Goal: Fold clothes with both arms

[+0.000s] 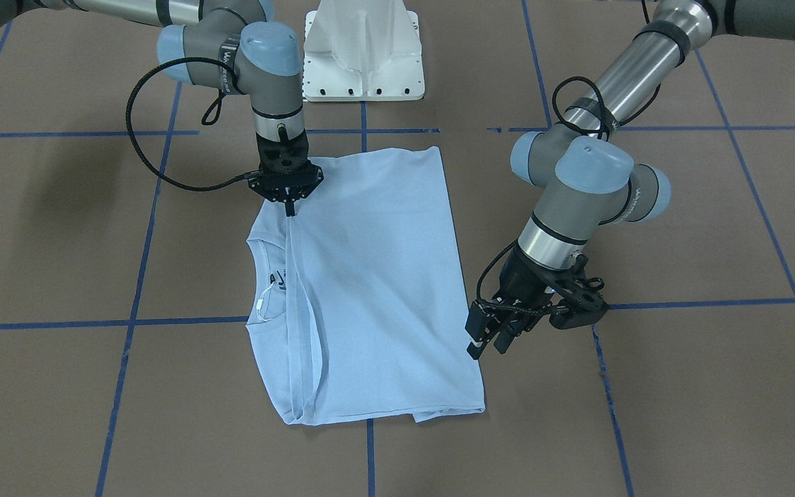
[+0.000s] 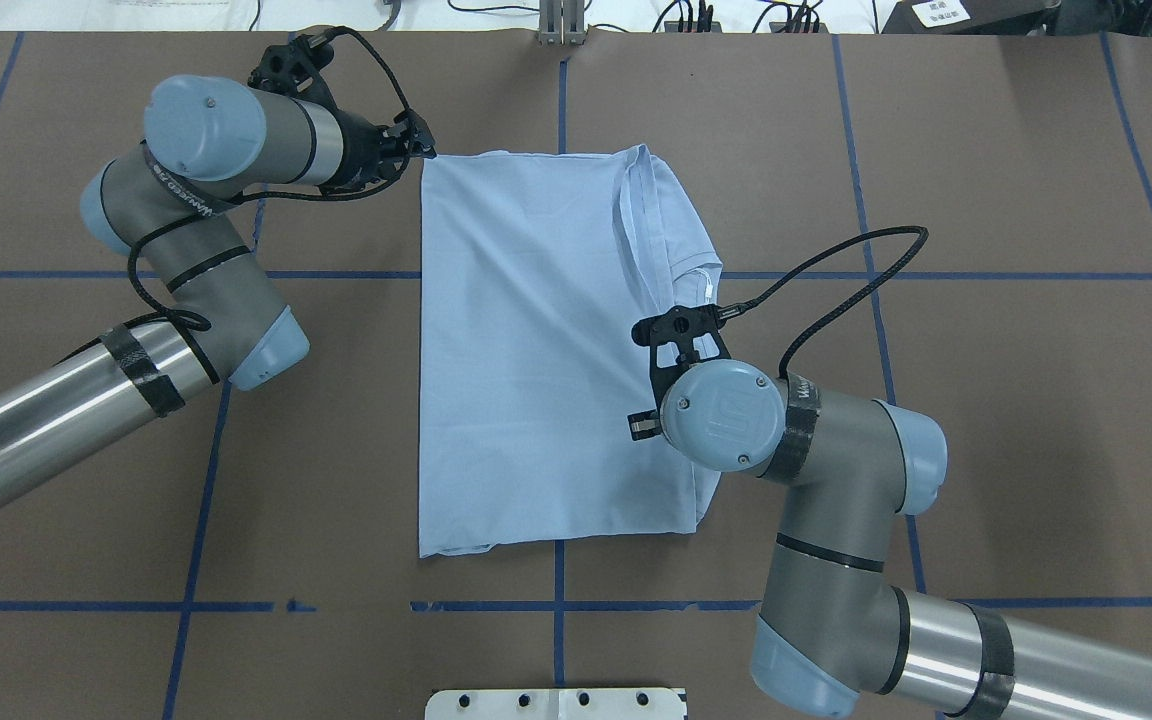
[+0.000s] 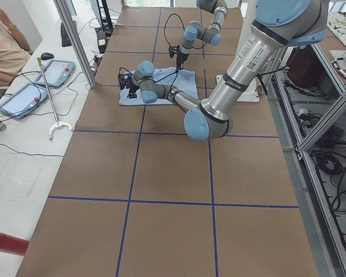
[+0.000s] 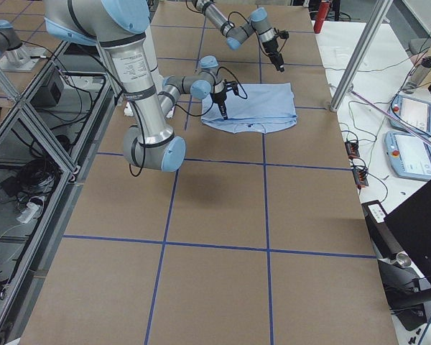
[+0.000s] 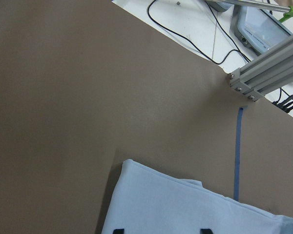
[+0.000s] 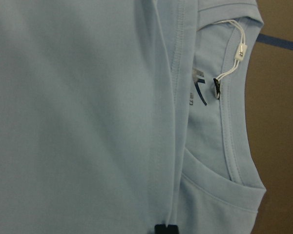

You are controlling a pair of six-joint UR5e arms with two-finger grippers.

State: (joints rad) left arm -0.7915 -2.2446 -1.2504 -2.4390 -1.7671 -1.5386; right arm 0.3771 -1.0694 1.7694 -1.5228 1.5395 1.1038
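The light blue T-shirt (image 1: 384, 276) lies flat on the brown table, folded crosswise, and also shows in the overhead view (image 2: 526, 350). Its round collar (image 1: 259, 276), dark neck label (image 6: 198, 90) and white tag string (image 6: 234, 53) are exposed. My right gripper (image 1: 291, 207) stands upright over the hem beside the collar, its fingertips (image 6: 166, 228) shut together on that edge. My left gripper (image 1: 487, 342) is open and empty above a corner of the shirt's folded end (image 5: 136, 170). It tilts in low beside the cloth and shows in the overhead view (image 2: 421, 150).
The white pedestal base (image 1: 363, 62) stands behind the shirt. Blue tape lines (image 1: 128, 322) cross the brown table. Beyond the far edge are an aluminium post (image 3: 75, 40), tablets (image 3: 52, 72), cables and a seated person (image 3: 6, 46).
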